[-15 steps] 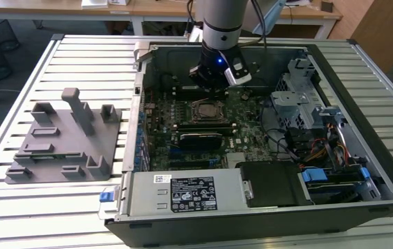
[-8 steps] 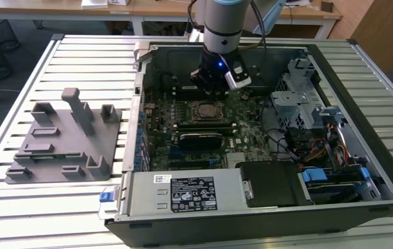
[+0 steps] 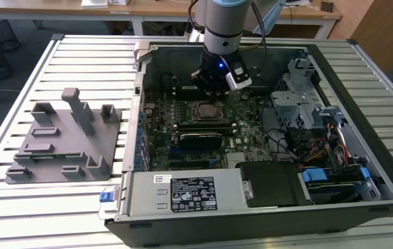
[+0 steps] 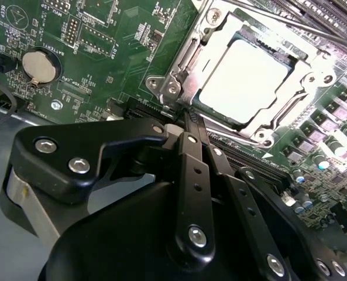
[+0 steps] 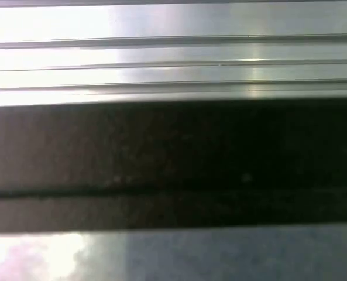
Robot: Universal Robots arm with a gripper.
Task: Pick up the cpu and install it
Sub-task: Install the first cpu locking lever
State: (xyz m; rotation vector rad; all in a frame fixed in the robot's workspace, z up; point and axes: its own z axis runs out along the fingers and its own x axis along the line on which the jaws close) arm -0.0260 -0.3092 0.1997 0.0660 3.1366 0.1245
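The cpu [image 4: 249, 79], a flat square chip with a silvery-white top, lies in the motherboard socket inside its metal frame [image 4: 172, 88]. In the second wrist view my gripper [image 4: 189, 115] is shut with nothing between its thin black fingers [image 4: 192, 170]; the tips meet just beside the frame's corner, a little short of the cpu. In the exterior view the gripper [image 3: 210, 87] hangs inside the open computer case, just behind the socket [image 3: 204, 110].
Black memory sticks [image 3: 200, 124] lie in front of the socket. A drive cage [image 3: 300, 104] and cables fill the case's right side, and the power supply [image 3: 182, 194] its front. A grey holder [image 3: 58, 140] stands on the slatted table [image 3: 79, 57]. A coin battery [image 4: 37, 65] sits on the board.
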